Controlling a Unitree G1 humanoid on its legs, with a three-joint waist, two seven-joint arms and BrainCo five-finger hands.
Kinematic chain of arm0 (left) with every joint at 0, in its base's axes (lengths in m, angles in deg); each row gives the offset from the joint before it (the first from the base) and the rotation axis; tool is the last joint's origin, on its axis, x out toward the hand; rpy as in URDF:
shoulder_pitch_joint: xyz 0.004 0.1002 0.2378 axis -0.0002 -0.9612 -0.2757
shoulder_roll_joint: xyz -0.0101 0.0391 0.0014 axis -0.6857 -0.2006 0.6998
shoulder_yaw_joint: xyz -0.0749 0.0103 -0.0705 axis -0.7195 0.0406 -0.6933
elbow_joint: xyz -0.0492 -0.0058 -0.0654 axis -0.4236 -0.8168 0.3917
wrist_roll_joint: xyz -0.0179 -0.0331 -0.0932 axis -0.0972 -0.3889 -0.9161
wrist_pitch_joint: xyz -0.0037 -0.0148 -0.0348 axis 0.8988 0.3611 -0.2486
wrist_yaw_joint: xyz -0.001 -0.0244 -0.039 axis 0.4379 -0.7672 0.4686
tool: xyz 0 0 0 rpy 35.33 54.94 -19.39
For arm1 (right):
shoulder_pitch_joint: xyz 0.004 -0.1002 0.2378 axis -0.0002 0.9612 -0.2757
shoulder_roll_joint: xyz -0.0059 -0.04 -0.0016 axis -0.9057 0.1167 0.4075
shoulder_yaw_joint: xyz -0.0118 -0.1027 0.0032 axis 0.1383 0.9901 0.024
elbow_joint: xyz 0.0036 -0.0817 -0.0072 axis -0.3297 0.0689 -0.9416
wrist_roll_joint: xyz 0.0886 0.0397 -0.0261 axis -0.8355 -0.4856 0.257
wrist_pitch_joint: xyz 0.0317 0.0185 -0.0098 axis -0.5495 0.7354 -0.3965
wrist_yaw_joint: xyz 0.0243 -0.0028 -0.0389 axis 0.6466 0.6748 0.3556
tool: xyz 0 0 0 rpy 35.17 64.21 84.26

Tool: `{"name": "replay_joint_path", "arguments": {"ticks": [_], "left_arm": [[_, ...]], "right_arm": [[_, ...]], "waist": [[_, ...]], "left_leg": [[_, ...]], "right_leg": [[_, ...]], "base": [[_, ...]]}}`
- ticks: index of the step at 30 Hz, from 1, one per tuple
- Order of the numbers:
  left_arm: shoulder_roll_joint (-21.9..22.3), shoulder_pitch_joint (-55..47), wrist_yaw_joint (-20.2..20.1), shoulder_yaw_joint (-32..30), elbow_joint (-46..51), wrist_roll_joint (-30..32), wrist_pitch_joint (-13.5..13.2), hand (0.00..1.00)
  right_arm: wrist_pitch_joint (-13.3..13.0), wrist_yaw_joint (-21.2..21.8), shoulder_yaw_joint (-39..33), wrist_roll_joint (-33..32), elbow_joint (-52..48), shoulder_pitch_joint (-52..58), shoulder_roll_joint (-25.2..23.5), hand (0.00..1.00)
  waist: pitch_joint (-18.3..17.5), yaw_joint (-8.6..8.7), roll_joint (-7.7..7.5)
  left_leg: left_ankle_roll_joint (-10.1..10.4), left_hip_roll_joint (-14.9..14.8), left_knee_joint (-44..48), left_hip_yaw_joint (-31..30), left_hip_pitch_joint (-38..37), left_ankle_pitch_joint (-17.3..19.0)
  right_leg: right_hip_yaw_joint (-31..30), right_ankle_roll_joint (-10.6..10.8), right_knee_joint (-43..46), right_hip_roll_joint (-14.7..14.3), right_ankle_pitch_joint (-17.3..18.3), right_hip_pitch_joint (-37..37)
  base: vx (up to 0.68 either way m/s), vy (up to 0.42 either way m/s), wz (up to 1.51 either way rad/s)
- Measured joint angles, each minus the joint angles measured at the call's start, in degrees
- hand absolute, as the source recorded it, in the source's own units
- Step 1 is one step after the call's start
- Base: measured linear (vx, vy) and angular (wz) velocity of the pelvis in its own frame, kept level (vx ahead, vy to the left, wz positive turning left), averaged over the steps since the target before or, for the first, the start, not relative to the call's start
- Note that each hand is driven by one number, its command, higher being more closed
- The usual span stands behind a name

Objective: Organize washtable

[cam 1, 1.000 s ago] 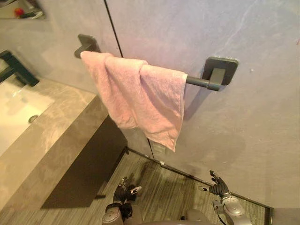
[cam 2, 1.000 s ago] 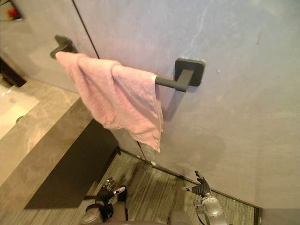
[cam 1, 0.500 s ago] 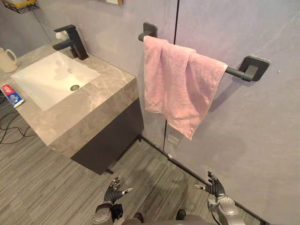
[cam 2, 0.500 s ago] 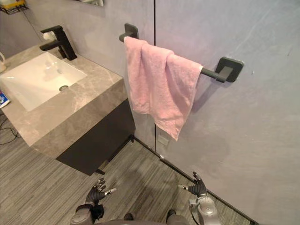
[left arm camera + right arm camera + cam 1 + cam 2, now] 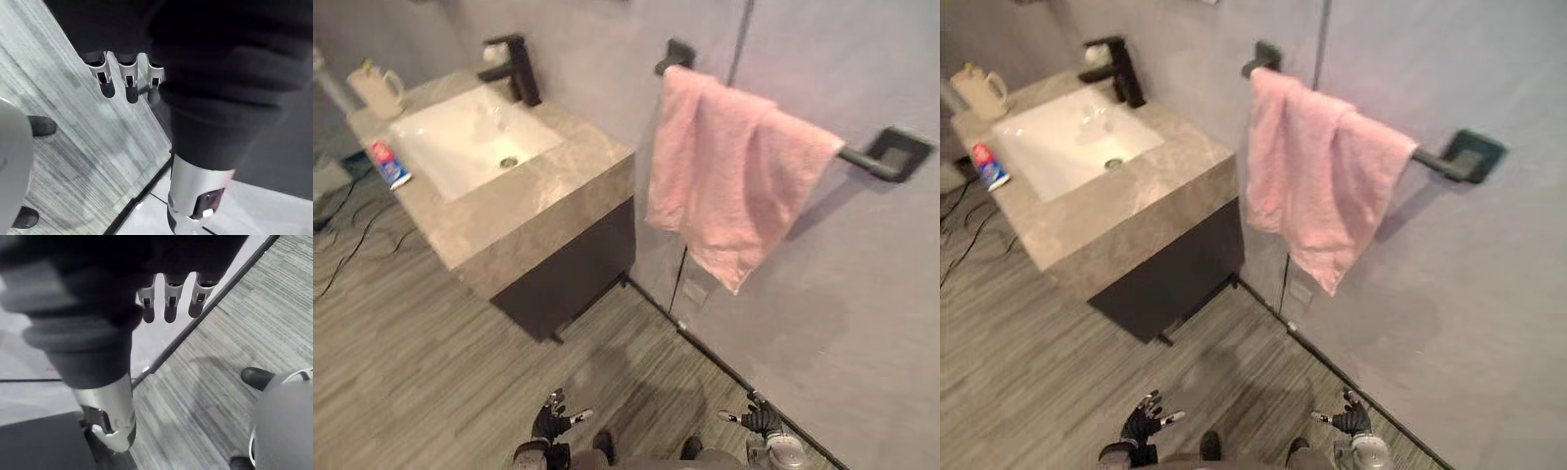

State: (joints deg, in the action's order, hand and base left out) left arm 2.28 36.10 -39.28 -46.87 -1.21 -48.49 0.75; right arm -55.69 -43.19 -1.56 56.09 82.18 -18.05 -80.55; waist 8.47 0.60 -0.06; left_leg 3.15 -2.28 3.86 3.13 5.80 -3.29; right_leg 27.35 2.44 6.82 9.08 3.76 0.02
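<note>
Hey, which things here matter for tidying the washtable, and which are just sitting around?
For the job: washtable, toothpaste tube, cream mug.
Just there: pink towel, towel rail, faucet.

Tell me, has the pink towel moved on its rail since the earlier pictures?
No. The pink towel hangs on the dark rail as before, bunched toward the sink-side bracket; only the camera has shifted.
</note>
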Motion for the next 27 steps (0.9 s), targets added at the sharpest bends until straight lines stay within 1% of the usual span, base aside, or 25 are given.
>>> {"name": "replay_joint_path", "arguments": {"ticks": [1,2,3,5,6,7,8,10,11,12,13,14,15,16,17,18,19,20,21,22,23,24,25,26,27], "left_arm": [[0.1,0.0,0.0,0.1,0.6,-0.4,0.0,0.00],[0.1,0.0,0.0,0.3,1.6,-0.5,0.0,0.00],[0.1,0.0,0.0,0.3,1.7,-0.5,0.0,0.00],[0.2,0.1,0.0,0.3,2.4,-0.5,0.0,0.00],[0.1,0.5,0.1,0.3,3.2,-0.6,-0.1,0.00],[0.3,0.7,0.2,0.3,3.3,-0.6,-0.2,0.00],[0.1,1.6,0.9,-0.1,3.0,-0.6,-0.1,0.00],[-1.1,1.5,1.4,-0.3,3.0,-1.5,-0.1,0.00],[-2.2,1.9,1.6,-0.2,3.0,-1.5,-0.1,0.00],[-2.5,2.1,1.6,-0.2,3.0,-1.5,-0.2,0.00],[-2.6,2.0,1.9,-0.4,2.9,-1.5,-0.2,0.00],[-2.7,1.4,2.1,-1.1,2.5,-1.4,-0.2,0.00],[-2.7,0.8,2.1,-1.5,2.3,-1.4,-0.1,0.00],[-2.6,0.3,2.1,-1.7,2.3,-1.4,-0.1,0.00],[-2.7,-0.8,2.1,-1.6,2.3,-1.3,-0.1,0.00],[-2.6,-1.0,2.1,-1.6,2.3,-1.3,-0.1,0.00],[-2.7,-0.8,2.1,-1.6,2.3,-1.2,-0.1,0.00],[-3.2,-1.2,2.1,-1.7,2.3,-1.2,-0.1,0.00],[-3.4,-1.6,2.0,-1.6,2.3,-1.2,-0.1,0.00],[-3.5,-2.2,2.0,-1.6,2.2,-1.3,-0.1,0.00],[-3.4,-2.2,2.1,-1.6,2.0,-1.3,-0.1,0.00],[-3.4,-2.0,2.1,-1.6,1.9,-1.4,-0.1,0.00],[-3.3,-1.6,2.1,-1.5,1.4,-1.4,-0.1,0.00],[-3.0,-0.8,2.1,-1.5,0.9,-1.4,-0.1,0.00],[-2.9,-0.6,2.1,-1.5,0.6,-1.4,-0.1,0.00]], "right_arm": [[0.0,0.0,-0.1,-0.3,0.0,-0.1,0.0,0.00],[0.0,-0.2,-0.3,-0.5,-0.1,-0.6,-0.1,0.00],[0.0,-0.3,-0.3,-0.5,-0.1,-0.9,0.3,0.00],[-0.2,-0.7,-0.8,-0.5,-0.1,-1.2,1.2,0.00],[-0.3,-1.0,-1.1,-0.5,0.0,-1.4,2.0,0.00],[-0.4,-1.2,-1.5,-0.5,0.4,-1.8,2.8,0.00],[-0.3,-1.3,-2.6,-0.6,1.9,-2.5,3.2,0.00],[-0.3,-1.2,-2.4,-0.5,2.5,-2.4,2.0,0.00],[-0.3,-1.1,-2.5,-0.5,2.6,-2.3,0.7,0.00],[-0.2,-1.0,-2.4,-0.5,2.8,-2.0,0.3,0.00],[0.2,-0.9,-2.4,-0.5,3.2,-1.6,-0.1,0.00],[0.4,-0.7,-2.2,-0.5,3.3,-1.3,-0.6,0.00],[0.4,-0.5,-2.2,-0.5,3.3,-1.3,-0.6,0.00],[0.4,-0.2,-2.2,-0.5,3.3,-1.7,-0.5,0.00],[0.4,0.1,-2.0,-0.5,3.1,-2.3,-0.3,0.00],[0.2,0.2,-1.9,-0.5,3.0,-2.3,-0.4,0.00],[0.2,0.4,-1.7,-0.5,3.1,-2.3,-0.6,0.00],[0.3,0.5,-0.6,-0.5,3.1,-2.0,-0.8,0.00],[0.3,0.7,-0.1,-0.5,3.1,-1.7,-0.8,0.00],[0.2,1.2,0.3,-0.5,3.0,-1.0,-1.0,0.00],[0.2,1.4,0.5,-0.6,3.0,-0.9,-1.0,0.00],[0.2,1.4,0.5,-0.8,2.9,-0.7,-1.0,0.00],[0.2,1.4,0.4,-1.5,2.6,-0.3,-1.0,0.00],[0.1,1.3,0.3,-1.7,2.4,-0.2,-0.6,0.00],[0.1,1.3,0.3,-1.7,2.5,-0.1,-0.5,0.00]], "waist": [[0.2,0.06,-0.36],[0.7,0.25,-0.21],[0.9,0.28,-0.52],[0.9,0.51,-0.44],[0.8,1.14,-0.30],[0.8,1.63,0.78],[1.1,1.39,1.26],[0.8,-0.01,-0.29],[0.6,0.32,-0.79],[0.6,0.26,-0.78],[0.8,-0.01,-0.53],[0.9,-1.34,0.07],[0.9,-1.71,0.34],[0.8,-1.86,0.64],[0.8,-1.77,0.54],[0.9,-1.55,0.57],[1.2,-1.52,0.31],[2.0,-1.57,-0.55],[2.2,-1.53,-0.94],[2.6,-1.56,-1.07],[2.7,-1.45,-1.76],[2.8,-1.29,-2.19],[3.4,-1.13,-1.26],[3.4,-0.04,-1.46],[3.5,0.28,-1.55]], "left_leg": [[-0.2,0.4,-0.7,0.5,0.3,-0.3],[-2.2,-1.4,2.3,8.1,0.7,1.9],[-2.9,-2.5,3.3,10.9,0.5,2.6],[-2.5,-5.6,5.4,18.0,0.1,3.6],[-2.5,-8.0,6.0,22.5,0.5,3.6],[-2.5,-10.1,5.9,25.3,0.6,3.5],[-0.9,-9.4,5.5,26.9,0.7,3.5],[-2.0,-5.7,4.4,24.8,1.7,3.8],[-3.0,-3.6,5.6,22.3,3.8,4.5],[-3.9,-2.7,7.7,20.8,5.3,5.2],[-5.2,-1.9,12.2,18.9,7.3,7.7],[-6.4,-1.3,18.0,16.9,8.9,11.7],[-6.9,-1.1,20.2,16.1,9.3,13.3],[-7.0,-0.4,22.2,15.1,9.6,15.7],[-7.9,1.5,22.6,13.7,9.2,16.7],[-8.4,2.3,22.3,12.5,9.0,17.1],[-8.8,3.5,21.2,11.0,8.0,17.2],[-9.0,4.7,19.1,10.0,5.3,17.1],[-9.3,5.3,18.2,9.3,3.9,17.0],[-9.5,5.9,16.5,8.6,1.6,16.9],[-9.9,6.5,15.0,7.4,-0.4,16.9],[-10.0,6.6,14.5,6.6,-1.2,17.0],[-10.2,6.6,14.0,5.5,-2.0,17.1],[-10.1,6.7,12.6,3.4,-3.6,17.2],[-9.8,6.7,11.9,2.6,-4.5,17.3]], "right_leg": [[1.7,-0.1,0.1,1.1,0.0,-0.2],[5.7,-0.1,0.6,2.2,0.0,-1.3],[7.0,-0.1,0.9,2.9,0.0,-1.8],[10.8,0.3,2.0,5.4,-0.2,-2.9],[13.2,1.9,2.8,7.4,-0.4,-3.2],[15.2,3.3,3.2,7.9,-0.9,-3.7],[16.8,4.7,3.2,9.6,-2.0,-4.3],[16.8,5.5,1.4,11.4,-2.6,-4.4],[16.9,5.6,0.7,12.1,-2.6,-4.7],[17.0,5.6,0.6,12.7,-2.6,-5.2],[18.2,6.3,0.7,13.5,-2.9,-6.7],[19.7,7.5,1.2,14.5,-3.6,-9.4],[19.8,7.6,2.4,15.1,-3.6,-10.0],[18.7,6.9,5.9,16.7,-3.3,-9.9],[13.0,0.8,13.8,19.5,-1.5,-7.2],[7.3,-1.4,18.3,19.7,0.5,-4.9],[-3.2,0.8,24.1,16.9,4.4,-1.3],[-10.8,2.7,29.0,12.9,8.4,1.6],[-12.2,2.7,30.6,11.5,9.9,2.6],[-12.2,2.4,31.8,8.7,12.5,4.6],[-11.3,1.4,31.4,5.8,13.4,7.2],[-11.1,1.2,30.7,4.2,13.6,8.7],[-11.1,1.2,28.7,1.9,13.5,11.0],[-12.5,1.2,23.7,-1.6,12.8,14.5],[-13.4,1.5,21.2,-2.7,11.9,15.5]], "base": [[-0.08,0.071,1.36],[-0.04,0.052,1.10],[-0.04,0.098,1.27],[-0.01,0.130,1.06],[-0.02,0.222,1.19],[-0.02,0.298,1.42],[-0.02,0.374,0.92],[-0.01,0.344,0.80],[0.00,0.251,1.17],[0.02,0.297,1.37],[0.06,0.345,1.13],[0.08,0.344,0.89],[0.09,0.285,0.66],[0.10,0.316,0.58],[0.10,0.302,0.68],[0.13,0.306,0.78],[0.14,0.146,0.74],[0.14,0.120,0.62],[0.17,0.086,0.47],[0.18,0.062,0.39],[0.19,0.050,0.40],[0.20,0.027,0.44],[0.22,0.013,0.68],[0.24,0.004,0.75],[0.28,-0.015,0.81]]}}
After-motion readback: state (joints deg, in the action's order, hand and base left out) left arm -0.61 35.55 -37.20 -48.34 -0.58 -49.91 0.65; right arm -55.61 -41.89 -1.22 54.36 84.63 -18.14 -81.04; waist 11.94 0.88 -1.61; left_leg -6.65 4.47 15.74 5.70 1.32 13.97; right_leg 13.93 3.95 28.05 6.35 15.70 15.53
